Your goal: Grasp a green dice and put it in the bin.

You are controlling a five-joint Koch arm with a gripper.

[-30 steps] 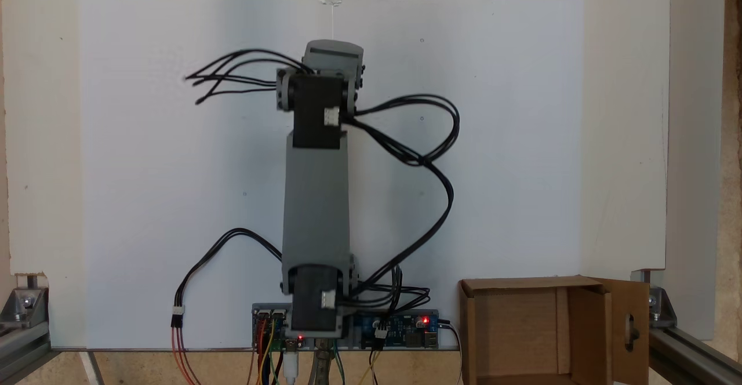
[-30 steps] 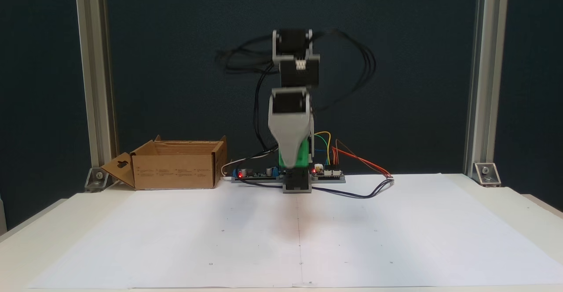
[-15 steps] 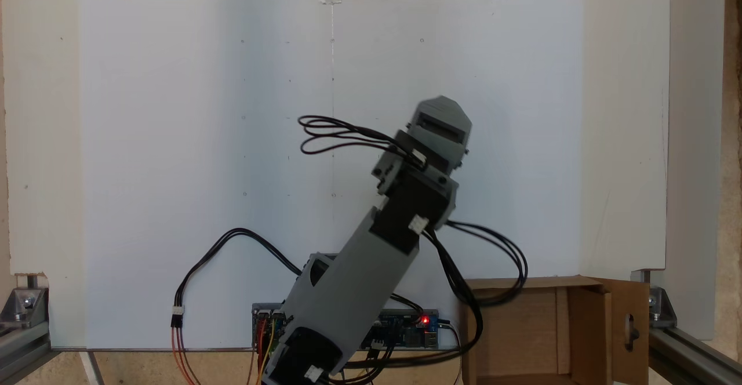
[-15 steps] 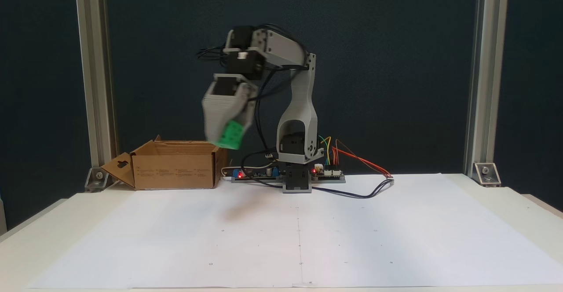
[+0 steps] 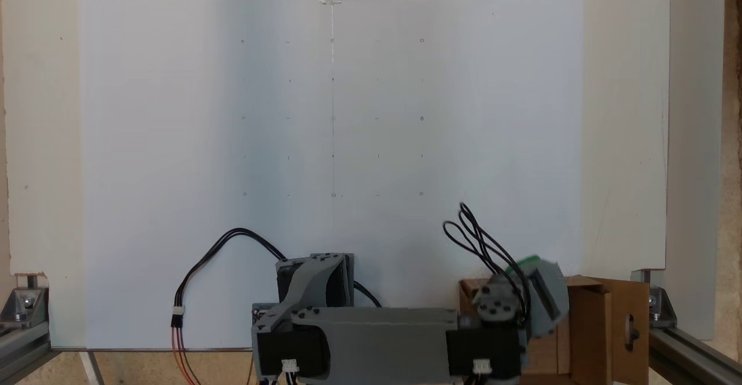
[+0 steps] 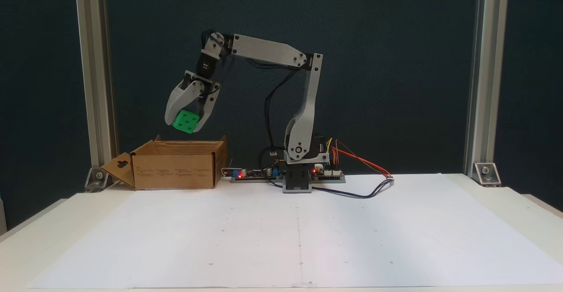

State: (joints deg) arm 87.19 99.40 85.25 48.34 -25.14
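The green dice [image 6: 185, 121] hangs in the air a little above the open top of the bin [image 6: 176, 170], a brown cardboard box at the table's back left. My gripper [image 6: 183, 125] points down and is shut on the dice, one grey finger on each side. In a fixed view from above, the gripper [image 5: 536, 292] sits over the bin [image 5: 588, 321] at the lower right, and a sliver of the green dice [image 5: 517, 267] shows beside the grey jaw.
The bin's side flap [image 6: 118, 169] with a cut-out hole sticks out to the left. Circuit boards and coloured wires [image 6: 334, 169] lie beside the arm's base [image 6: 298, 182]. A white paper sheet [image 6: 299, 235] covers the table. Aluminium posts [image 6: 94, 81] stand at the back corners.
The arm has swung from the middle of the table over to the bin, carrying the green dice with it. The dice now hangs above the bin's opening.
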